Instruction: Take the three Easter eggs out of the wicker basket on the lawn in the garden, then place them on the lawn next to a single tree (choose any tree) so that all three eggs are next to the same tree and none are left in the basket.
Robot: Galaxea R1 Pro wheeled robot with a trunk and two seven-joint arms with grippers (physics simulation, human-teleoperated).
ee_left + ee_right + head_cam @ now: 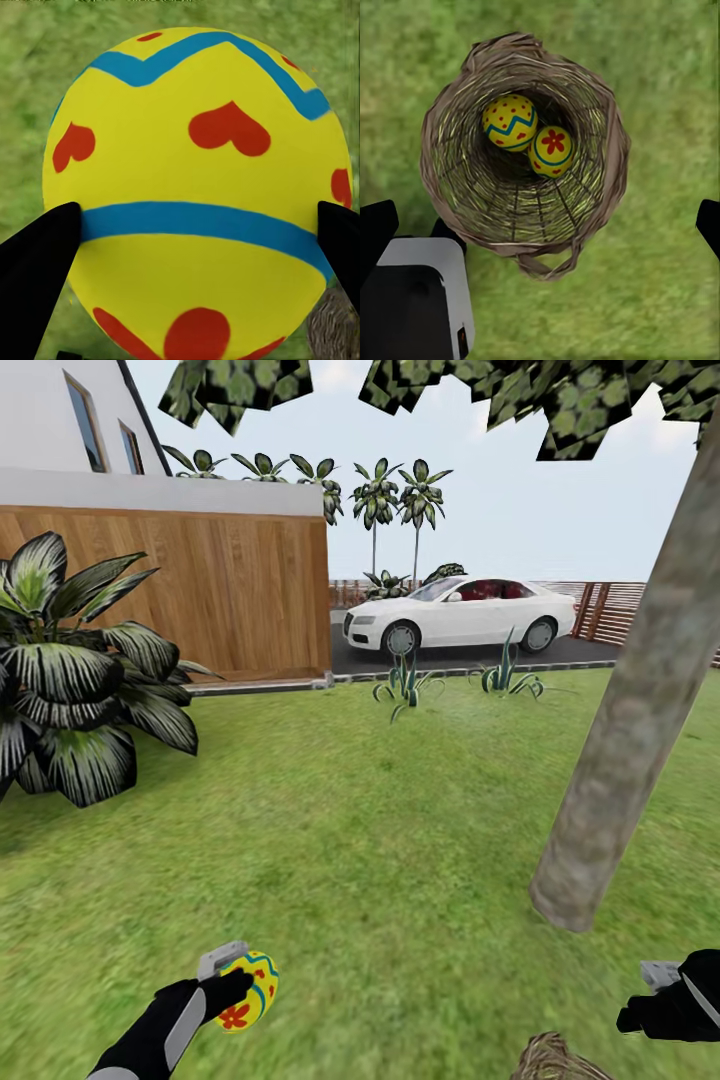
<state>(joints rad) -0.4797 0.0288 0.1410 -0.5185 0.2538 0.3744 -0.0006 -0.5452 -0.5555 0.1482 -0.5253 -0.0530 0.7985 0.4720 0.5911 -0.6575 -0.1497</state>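
— Over the lawn [380,840], item one?
— Egg [248,990], yellow, red hearts, blue bands; pinched between the left gripper [228,978] fingers [37,277], clear of the grass. Long axis roughly across the gripper's pointing direction.
— Remaining stock?
— Two eggs [510,122] [552,151] touching at the bottom of the basket [607,172] (mouth upward). Right gripper [540,225] spread wide above it, holding nothing. Tree [620,740] trunk leaning, nearby.

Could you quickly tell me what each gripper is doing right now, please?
Left gripper: closed on an Easter egg.
Right gripper: open, empty, above the wicker basket.
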